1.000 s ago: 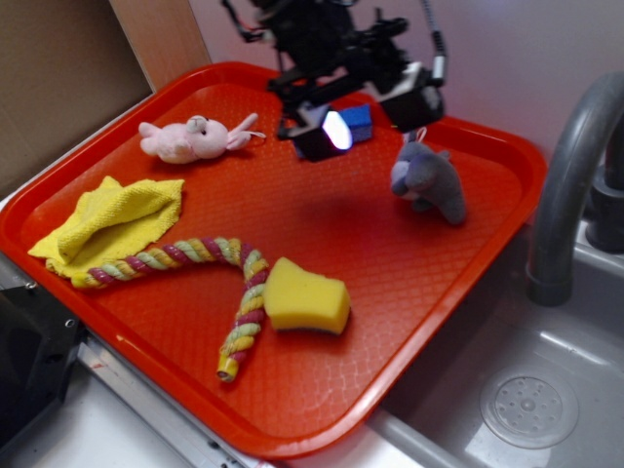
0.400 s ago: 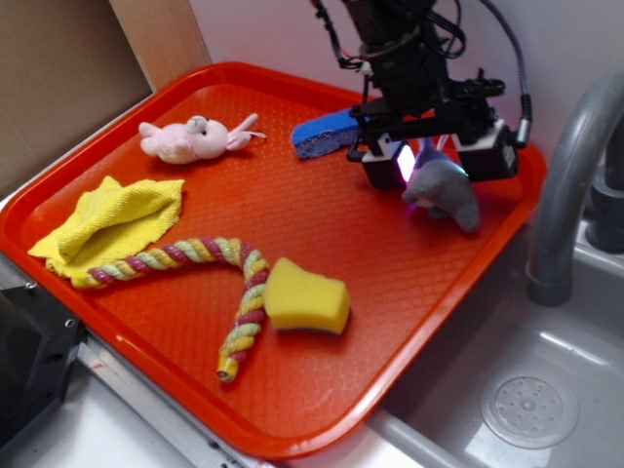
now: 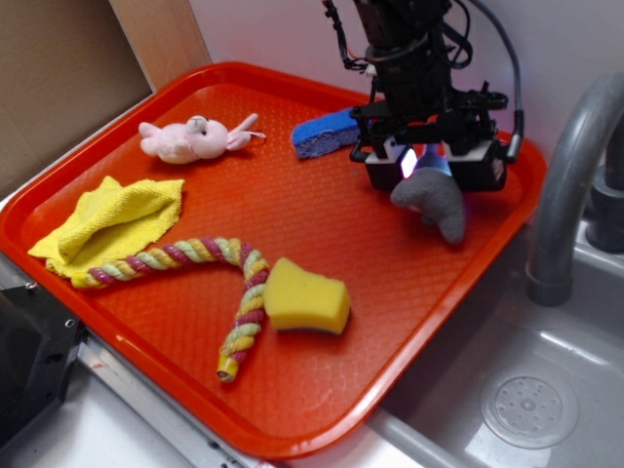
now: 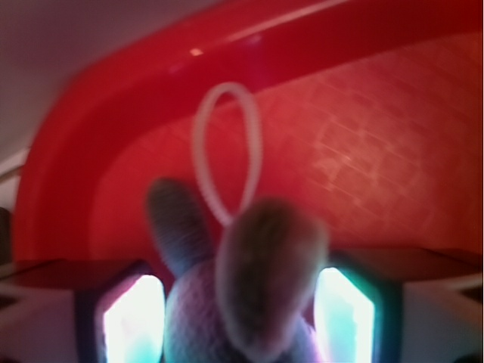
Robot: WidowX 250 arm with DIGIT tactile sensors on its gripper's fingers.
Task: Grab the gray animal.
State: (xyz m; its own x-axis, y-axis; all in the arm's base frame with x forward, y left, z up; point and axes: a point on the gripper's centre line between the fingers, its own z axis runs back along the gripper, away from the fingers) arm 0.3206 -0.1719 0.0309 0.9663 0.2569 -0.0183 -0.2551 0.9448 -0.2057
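Observation:
The gray animal (image 3: 436,202), a small plush dolphin, lies at the far right of the red tray (image 3: 292,429). My gripper (image 3: 433,168) is down around it, closing, with one finger on each side of its head. In the wrist view the dolphin's head and body (image 4: 242,295) fill the space between the two glowing pads (image 4: 132,321), and no clear gap shows on either side. A white hang loop (image 4: 227,151) rises from its head.
Also on the tray are a pink plush animal (image 3: 190,138), a blue sponge (image 3: 322,132), a yellow sponge (image 3: 305,295), a braided rope (image 3: 229,268) and a yellow cloth (image 3: 117,219). A gray faucet (image 3: 565,195) and a sink (image 3: 526,400) stand to the right.
My gripper has swung right from mid-tray, uncovering the blue sponge, and come down over the gray animal. The dolphin's head has dipped lower between the fingers.

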